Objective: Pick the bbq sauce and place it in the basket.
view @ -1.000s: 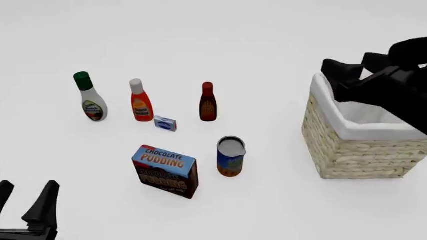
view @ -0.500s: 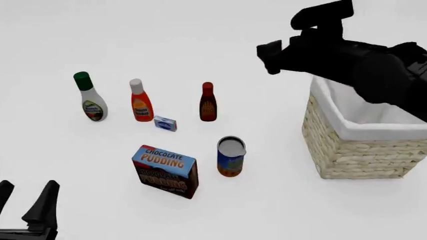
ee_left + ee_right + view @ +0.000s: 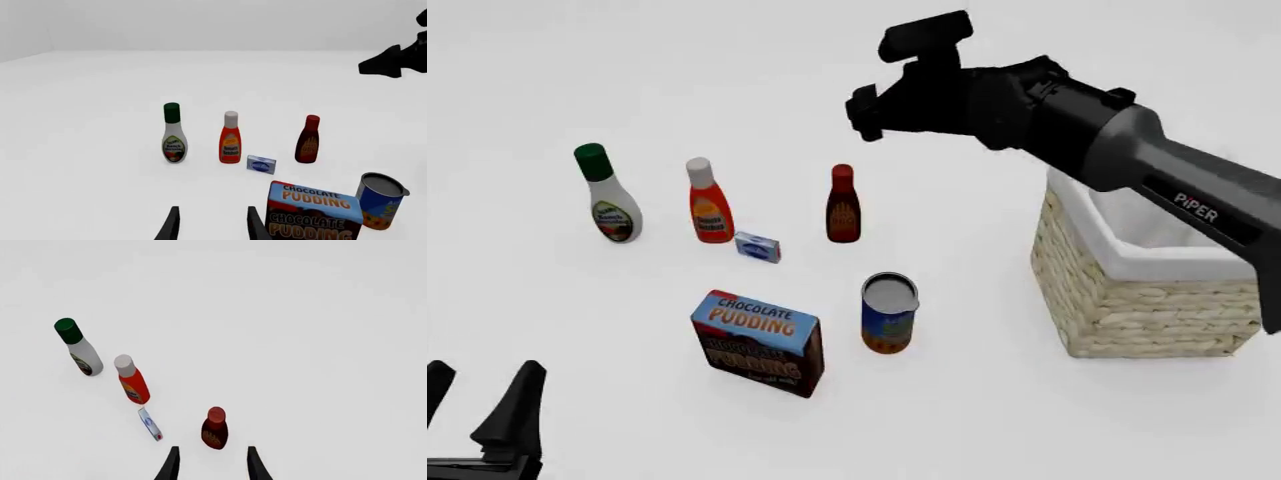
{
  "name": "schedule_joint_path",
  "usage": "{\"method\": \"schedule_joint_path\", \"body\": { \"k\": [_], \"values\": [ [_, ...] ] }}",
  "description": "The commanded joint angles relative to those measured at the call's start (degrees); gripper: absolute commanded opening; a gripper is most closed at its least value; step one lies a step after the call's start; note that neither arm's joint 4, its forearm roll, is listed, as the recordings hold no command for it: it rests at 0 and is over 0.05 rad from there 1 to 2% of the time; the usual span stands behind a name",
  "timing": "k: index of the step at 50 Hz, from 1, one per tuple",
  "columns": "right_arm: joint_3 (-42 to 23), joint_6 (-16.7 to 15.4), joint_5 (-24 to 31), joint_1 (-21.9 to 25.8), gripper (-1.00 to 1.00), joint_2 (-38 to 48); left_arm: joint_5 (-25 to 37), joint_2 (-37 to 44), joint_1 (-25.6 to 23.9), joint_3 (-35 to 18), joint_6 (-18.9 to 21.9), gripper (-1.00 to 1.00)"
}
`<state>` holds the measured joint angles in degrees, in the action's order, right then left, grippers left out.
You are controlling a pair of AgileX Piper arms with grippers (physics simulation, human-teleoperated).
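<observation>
right hand open above the bbq bottle, nothing gripped

your right hand (image 3: 210, 465) hangs high over the white bench (image 3: 988, 400), its two dark fingers (image 3: 171, 465) spread apart with the small dark reddish-brown bbq sauce bottle with the red cap (image 3: 843, 205) below and just ahead of the gap, as the right wrist view shows. you are not touching it. the bottle stands upright on the bench, third in a row with the bright red-orange bottle with a white cap (image 3: 707, 201) and the white bottle with a green cap (image 3: 605, 194) further to its left. a small blue and white packet (image 3: 757, 246) lies just in front, between the red-orange bottle and the bbq sauce. nearer you stand a blue tin can with a silver top (image 3: 889, 313) and a blue and brown chocolate pudding box (image 3: 757, 343), side by side and apart. the large square straw-coloured wicker basket with white cloth lining (image 3: 1134, 300) sits well to the right of the bottle, partly under your right arm. your left hand (image 3: 481, 425) rests low at the near left corner, fingers parted, holding nothing.
</observation>
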<state>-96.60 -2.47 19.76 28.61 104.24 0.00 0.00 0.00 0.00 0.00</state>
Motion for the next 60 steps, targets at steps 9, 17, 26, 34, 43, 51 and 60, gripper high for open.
{"method": "schedule_joint_path", "body": {
  "k": [9,17,26,34,43,51,60],
  "values": [
    [-9.6,0.5,2.5,0.5,1.00,10.0,0.0,0.0,0.0,0.0,0.0,1.00],
    [-12.7,0.1,3.5,-0.1,1.00,12.9,0.0,0.0,0.0,0.0,0.0,1.00],
    [-18.2,0.0,5.2,-0.2,1.00,17.5,0.0,0.0,0.0,0.0,0.0,1.00],
    [-23.5,-0.3,7.0,-0.6,1.00,22.2,0.0,0.0,0.0,0.0,0.0,1.00],
    [-27.4,-0.2,8.4,-0.5,1.00,26.0,0.0,0.0,0.0,0.0,0.0,1.00],
    [-31.3,-0.7,9.8,-1.1,1.00,29.3,0.0,0.0,0.0,0.0,0.0,1.00],
    [-36.6,-0.9,12.0,-2.0,1.00,33.6,0.0,0.0,0.0,0.0,0.0,1.00]
  ]
}}
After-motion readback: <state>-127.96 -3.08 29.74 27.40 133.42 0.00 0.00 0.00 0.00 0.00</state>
